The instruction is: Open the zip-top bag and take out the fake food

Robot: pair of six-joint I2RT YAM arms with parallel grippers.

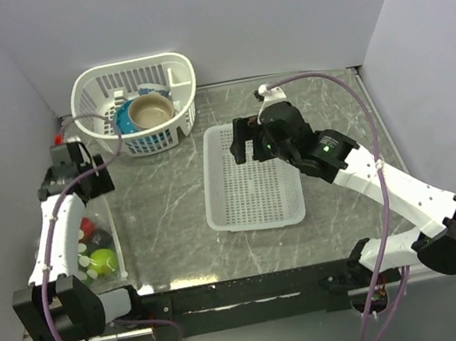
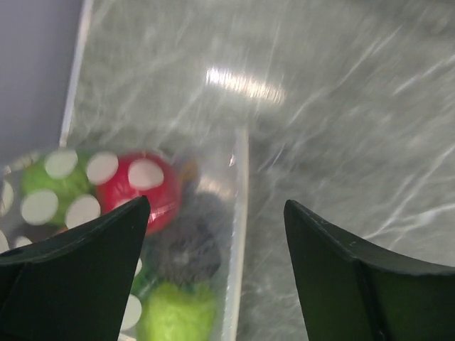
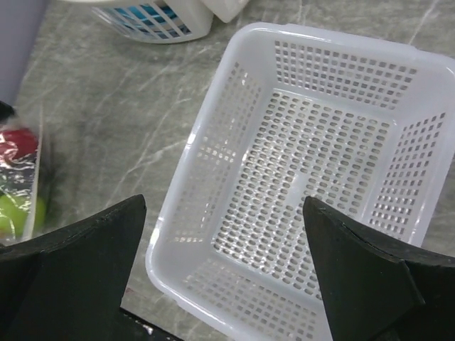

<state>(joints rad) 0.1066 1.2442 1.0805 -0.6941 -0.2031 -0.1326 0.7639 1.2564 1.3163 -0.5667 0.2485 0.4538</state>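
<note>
As it hangs over zip-top bag (image 2: pixel 71 192), left pincer (image 2: pixel 217 206) wide open, right pincer (image 3: pixel 224 202) too, both empty

The left arm (image 1: pixel 57 227) and right arm (image 1: pixel 401 189) are built w/ white links, blk joints; purple cables (image 1: pixel 376 144) are strung alongside (green LED (image 1: pixel 327 149) on right). Tool fingers (image 2: pixel 78 284): blk wedges.

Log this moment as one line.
left gripper open near bag | right gripper open above tray | food inside bag | nothing gripped
</note>
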